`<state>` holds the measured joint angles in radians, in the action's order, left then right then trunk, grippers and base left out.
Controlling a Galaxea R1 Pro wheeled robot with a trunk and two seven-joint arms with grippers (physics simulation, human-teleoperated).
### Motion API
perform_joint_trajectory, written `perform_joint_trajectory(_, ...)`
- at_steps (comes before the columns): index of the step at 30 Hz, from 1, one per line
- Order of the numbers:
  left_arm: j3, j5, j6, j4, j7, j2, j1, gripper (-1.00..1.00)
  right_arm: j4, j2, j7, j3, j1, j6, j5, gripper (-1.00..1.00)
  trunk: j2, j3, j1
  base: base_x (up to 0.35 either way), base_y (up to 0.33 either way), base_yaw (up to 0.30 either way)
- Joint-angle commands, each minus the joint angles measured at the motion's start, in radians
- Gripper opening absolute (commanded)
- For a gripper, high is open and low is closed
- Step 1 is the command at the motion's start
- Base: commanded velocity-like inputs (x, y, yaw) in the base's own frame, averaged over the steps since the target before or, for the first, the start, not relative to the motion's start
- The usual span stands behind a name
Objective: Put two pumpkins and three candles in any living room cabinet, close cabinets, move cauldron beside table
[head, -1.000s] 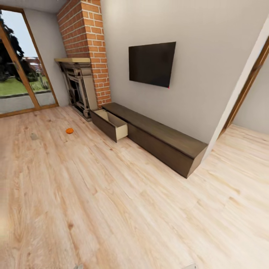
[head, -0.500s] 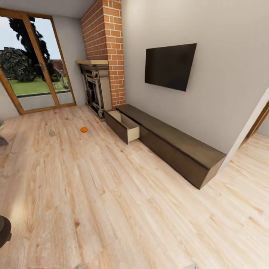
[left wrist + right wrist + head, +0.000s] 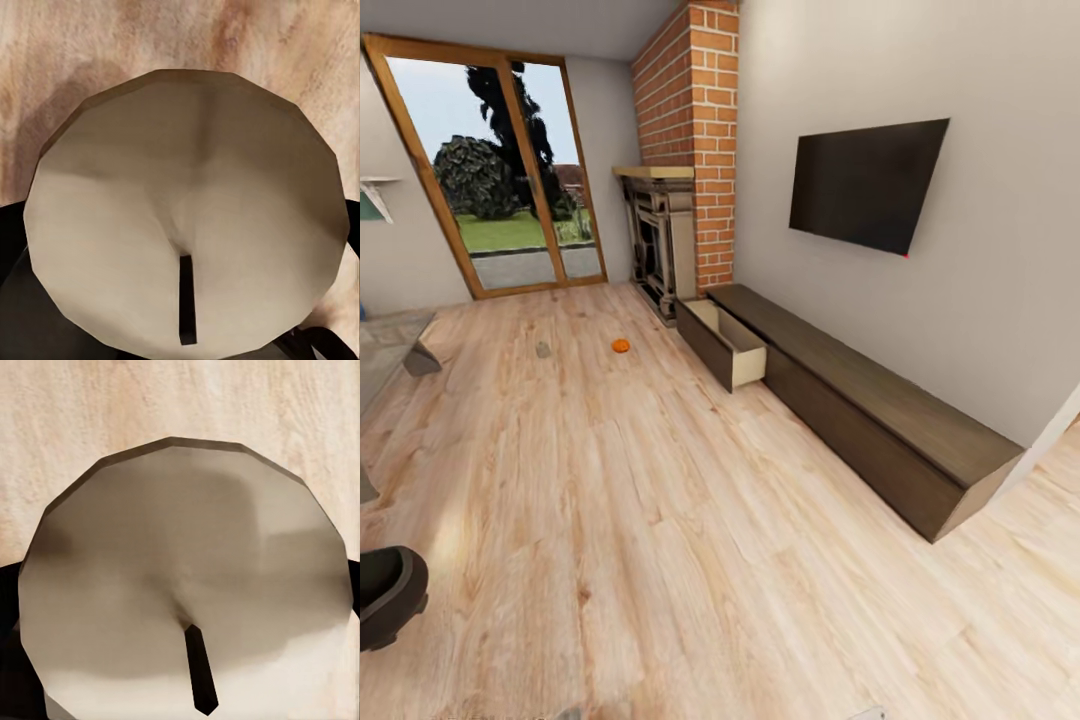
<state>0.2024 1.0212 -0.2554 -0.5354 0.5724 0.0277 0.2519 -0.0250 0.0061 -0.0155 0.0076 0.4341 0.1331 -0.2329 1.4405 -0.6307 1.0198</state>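
A living room with a pale wood plank floor (image 3: 660, 520) is stretching ahead in the head view. A long, low, dark brown wood cabinet (image 3: 880, 420) is running along the grey right-hand wall, under a flat black wall-mounted television (image 3: 865, 185). The cabinet's far drawer (image 3: 725, 345) is standing pulled open, showing its pale wood interior; what lies inside cannot be made out. Past the cabinet, a red brick chimney (image 3: 695, 130) is rising above a dark fireplace (image 3: 658, 245). A tall wood-framed glass door (image 3: 500, 170) is showing grass and trees outside.

A small orange ribbed pumpkin (image 3: 620, 346) is sitting on the floor, well apart from the open drawer. Near it, a small stubby grey-beige candle (image 3: 543, 349) is lying on the floor. At the left edge, part of a glass-topped low table (image 3: 385, 350) with a grey leg is showing, and a round black cauldron (image 3: 388, 592) is resting on the floor lower down.

In each wrist view, a stubby pale beige candle with a short dark wick is sitting close to the camera: one in the left gripper (image 3: 184, 232), one in the right gripper (image 3: 184, 600). Dark gripper parts are flanking each candle, so each pincer appears to be holding its candle.
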Motion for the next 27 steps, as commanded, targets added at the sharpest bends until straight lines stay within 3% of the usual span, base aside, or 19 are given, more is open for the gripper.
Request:
perform_joint_trajectory(1,0.0,-0.001,-0.001,0.0,0.001,0.0,0.0,-1.0,0.0,0.0,0.002,0.0,0.0,0.0,0.004,-1.0,0.0,0.001,0.0,0.102,-0.114,0.252)
perform_joint_trajectory(18,0.0,-0.001,-0.001,0.0,0.001,0.0,0.0,-1.0,0.0,-0.001,0.002,0.0,0.0,0.0,0.005,-1.0,0.0,0.015,0.0,0.09,-0.106,0.249)
perform_joint_trajectory(27,0.0,-0.001,-0.001,0.0,0.001,0.0,0.0,-1.0,0.002,-0.003,0.002,-0.001,0.0,-0.001,0.003,-1.0,0.0,0.016,0.0,0.042,-0.091,0.03)
